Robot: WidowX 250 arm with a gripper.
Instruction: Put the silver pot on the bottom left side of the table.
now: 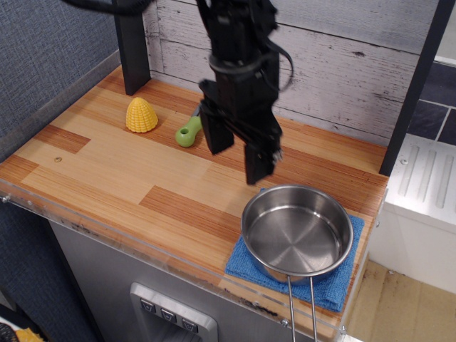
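Note:
The silver pot is a shallow shiny steel pan at the front right, resting on a blue cloth; its long wire handle points toward the front edge. My black gripper hangs above the middle of the wood-plank table, up and to the left of the pot, not touching it. Its two fingers are spread apart and hold nothing.
A yellow corn toy stands at the back left. A green-handled utensil lies just right of it. A dark post rises at the back left and a grey plank wall runs along the back.

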